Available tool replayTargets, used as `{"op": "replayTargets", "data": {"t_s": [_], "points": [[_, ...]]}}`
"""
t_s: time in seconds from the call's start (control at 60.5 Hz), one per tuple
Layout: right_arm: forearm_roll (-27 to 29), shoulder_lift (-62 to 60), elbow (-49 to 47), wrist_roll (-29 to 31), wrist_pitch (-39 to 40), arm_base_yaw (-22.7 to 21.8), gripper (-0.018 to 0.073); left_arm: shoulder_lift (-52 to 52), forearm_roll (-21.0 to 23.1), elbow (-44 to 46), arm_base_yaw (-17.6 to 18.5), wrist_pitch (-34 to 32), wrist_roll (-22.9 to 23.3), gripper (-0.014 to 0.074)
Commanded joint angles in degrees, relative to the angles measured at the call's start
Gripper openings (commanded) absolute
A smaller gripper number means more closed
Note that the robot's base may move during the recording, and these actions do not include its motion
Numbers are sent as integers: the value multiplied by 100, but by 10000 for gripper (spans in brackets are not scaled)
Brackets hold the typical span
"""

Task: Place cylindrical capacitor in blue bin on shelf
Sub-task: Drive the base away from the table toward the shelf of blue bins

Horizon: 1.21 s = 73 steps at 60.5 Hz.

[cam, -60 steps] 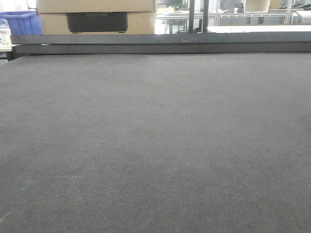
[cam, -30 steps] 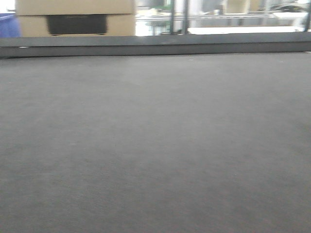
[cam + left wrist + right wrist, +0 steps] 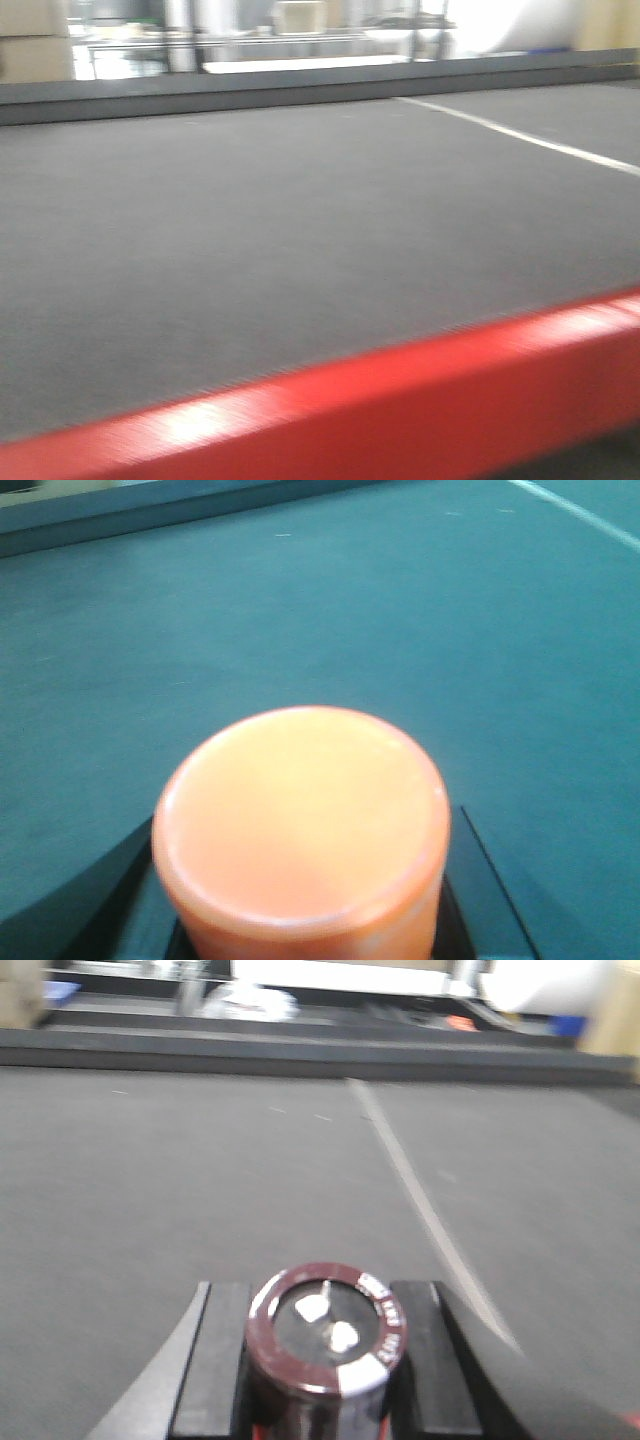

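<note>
Right claw (image 3: 322,1365) holds capacitor (image 3: 325,1322); red table edge (image 3: 380,405) appeared.

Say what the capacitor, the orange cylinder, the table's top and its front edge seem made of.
Cylindrical capacitor: glossy maroon plastic sleeve, probably, with white print; two metal-looking terminals on its dark end. Orange cylinder: smooth, likely plastic, with soft sheen; blurred. Table top: matte grey woven-looking mat. Front edge: glossy red-painted, probably metal, with highlights.

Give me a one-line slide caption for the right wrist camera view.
Right gripper shut on the maroon cylindrical capacitor, terminals facing the camera, over a grey mat crossed by a pale line.
</note>
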<state>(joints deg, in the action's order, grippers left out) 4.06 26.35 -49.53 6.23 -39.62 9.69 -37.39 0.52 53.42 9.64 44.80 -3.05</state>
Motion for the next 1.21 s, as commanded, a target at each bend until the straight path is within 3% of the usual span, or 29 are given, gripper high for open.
{"op": "replayTargets", "data": {"t_s": [0.0,1.19], "points": [[-28,-30,16,33,104,12,-162,19,23,-13,39,-119,7,-111],[-28,-30,16,33,104,12,-162,19,23,-13,39,-119,7,-111]]}}
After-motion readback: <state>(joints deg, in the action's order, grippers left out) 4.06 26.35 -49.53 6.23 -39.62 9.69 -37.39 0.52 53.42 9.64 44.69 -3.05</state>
